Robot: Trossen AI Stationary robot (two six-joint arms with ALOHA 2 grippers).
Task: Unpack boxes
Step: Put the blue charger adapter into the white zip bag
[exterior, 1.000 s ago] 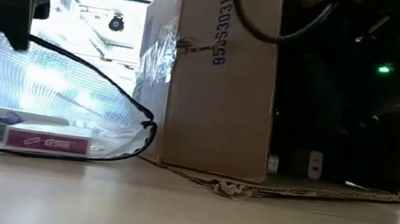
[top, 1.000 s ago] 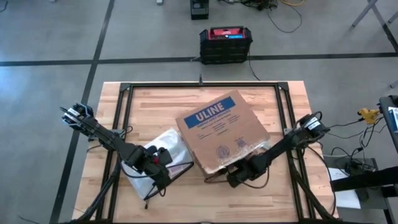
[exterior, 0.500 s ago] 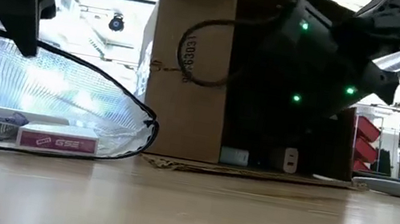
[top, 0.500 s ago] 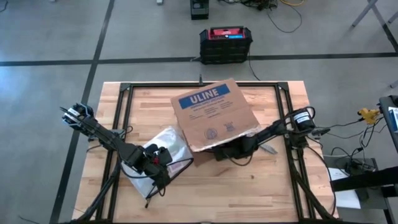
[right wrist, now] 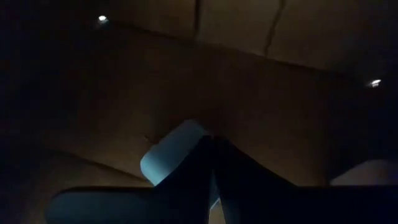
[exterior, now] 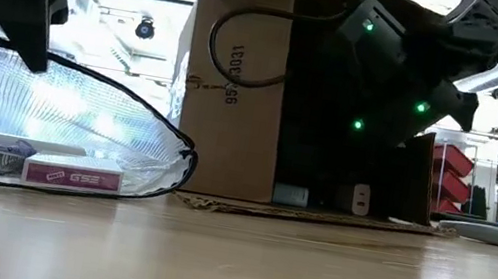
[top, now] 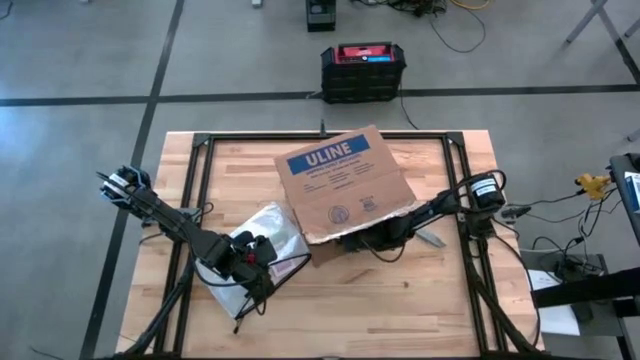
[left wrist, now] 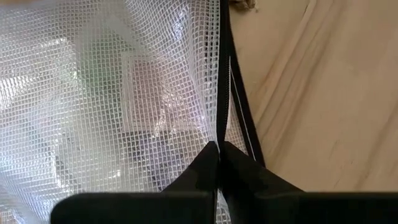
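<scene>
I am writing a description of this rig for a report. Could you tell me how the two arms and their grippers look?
Both arms are dark, slender and jointed, with black cables looping along them. The left gripper has two black fingers tapering to narrow tips. The right gripper has the same dark, pointed fingers. In the low view, small green lights glow on the right arm's housing.

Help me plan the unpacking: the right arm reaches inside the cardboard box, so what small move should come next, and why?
Probably draw the right gripper slowly back out of the box. Its fingers look shut against a pale item inside, while the left gripper pinches the mesh bag.
</scene>
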